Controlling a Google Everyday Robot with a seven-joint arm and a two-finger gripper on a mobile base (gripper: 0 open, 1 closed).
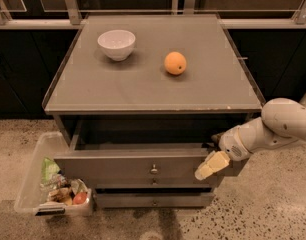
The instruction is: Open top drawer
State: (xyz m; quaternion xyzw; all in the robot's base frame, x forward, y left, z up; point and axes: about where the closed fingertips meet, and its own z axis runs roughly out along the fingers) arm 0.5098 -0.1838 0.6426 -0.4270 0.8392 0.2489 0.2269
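The top drawer (118, 168) is a wide grey flat panel with a small round brass knob (154, 169) at its centre. It stands out from the cabinet front, with a dark gap under the table top behind it. Two shorter grey drawer fronts sit below it, the lowest (153, 201) with its own small knob. My gripper (211, 166), cream-tipped on a white arm (273, 129) coming in from the right, is at the right end of the top drawer's front, well right of the knob.
A white bowl (116, 44) and an orange (175, 63) sit on the grey cabinet top (143, 89). A clear plastic bin (35, 174) holding snacks stands on the speckled floor at the drawer's left. Dark cabinets line the back.
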